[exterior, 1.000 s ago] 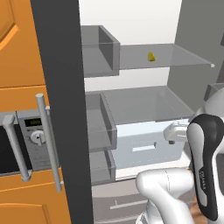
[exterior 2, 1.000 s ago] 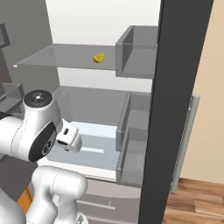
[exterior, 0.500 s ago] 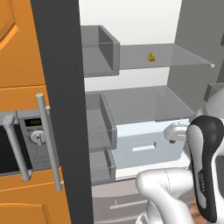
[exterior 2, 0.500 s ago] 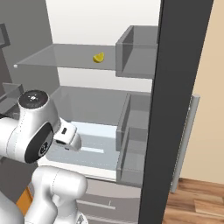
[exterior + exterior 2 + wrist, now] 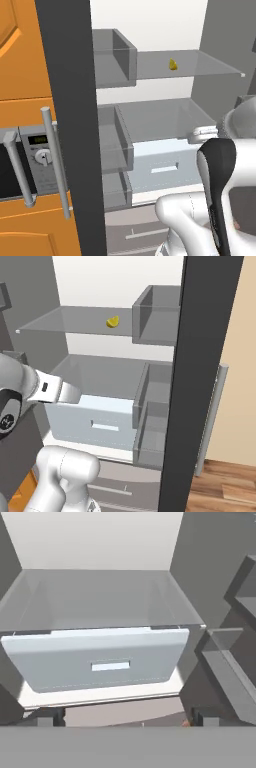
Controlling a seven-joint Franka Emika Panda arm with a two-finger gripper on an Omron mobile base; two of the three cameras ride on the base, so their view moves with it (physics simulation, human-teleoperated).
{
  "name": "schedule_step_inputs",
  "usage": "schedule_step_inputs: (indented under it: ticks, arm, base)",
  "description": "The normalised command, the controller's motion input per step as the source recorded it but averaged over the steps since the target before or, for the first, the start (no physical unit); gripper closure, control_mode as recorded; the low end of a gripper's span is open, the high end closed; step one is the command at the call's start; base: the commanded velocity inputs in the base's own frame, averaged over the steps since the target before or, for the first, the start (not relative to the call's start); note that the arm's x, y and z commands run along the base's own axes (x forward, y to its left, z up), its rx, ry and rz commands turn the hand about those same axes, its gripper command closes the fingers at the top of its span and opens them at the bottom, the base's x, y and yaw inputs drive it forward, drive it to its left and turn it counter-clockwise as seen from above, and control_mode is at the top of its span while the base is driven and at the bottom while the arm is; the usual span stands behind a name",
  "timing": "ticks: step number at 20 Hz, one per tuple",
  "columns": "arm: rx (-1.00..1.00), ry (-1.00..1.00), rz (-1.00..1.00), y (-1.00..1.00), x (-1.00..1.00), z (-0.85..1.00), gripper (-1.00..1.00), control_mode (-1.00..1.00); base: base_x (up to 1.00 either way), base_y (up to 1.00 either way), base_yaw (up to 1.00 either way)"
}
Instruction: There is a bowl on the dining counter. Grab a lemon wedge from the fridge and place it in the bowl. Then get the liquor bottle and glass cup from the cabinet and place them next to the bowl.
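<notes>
The arm has lifted slightly, its end effector [image 5: 125,717] spread wide and empty before the pale drawer [image 5: 100,662]. The lemon wedge [image 5: 113,321] sits on the glass shelf [image 5: 65,321] above it.

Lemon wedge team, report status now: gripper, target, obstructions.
Gripper open, empty, facing the fridge drawer. Lemon wedge on the upper glass shelf, untouched. Nothing seen blocking the shelf.

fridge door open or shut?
Open: shelves, lemon wedge and crisper drawer are exposed; the dark door stands edge-on.
</notes>
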Motion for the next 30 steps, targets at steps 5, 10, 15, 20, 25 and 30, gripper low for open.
schedule_step_inputs:
  ticks: [5, 10, 15, 20, 25, 30]
  arm:
    - [-0.11, -0.16, -0.07, -0.04, 0.18, 0.56, -1.00, -1.00]
    - [-0.05, -0.07, -0.04, -0.04, 0.27, 0.55, -1.00, -1.00]
    - [-0.03, -0.05, 0.00, 0.00, 0.24, 0.48, -1.00, -1.00]
    - [-0.01, -0.06, 0.00, 0.00, 0.02, 0.15, -1.00, -1.00]
    - [0.00, 0.00, 0.00, 0.00, 0.00, 0.00, -1.00, -1.00]
    - [0.00, -0.03, -0.01, 0.00, 0.01, 0.03, -1.00, -1.00]
  base:
    - [0.00, 0.00, 0.00]
    - [0.00, 0.00, 0.00]
    - [0.00, 0.00, 0.00]
    - [0.00, 0.00, 0.00]
    - [0.00, 0.00, 0.00]
    - [0.00, 0.00, 0.00]
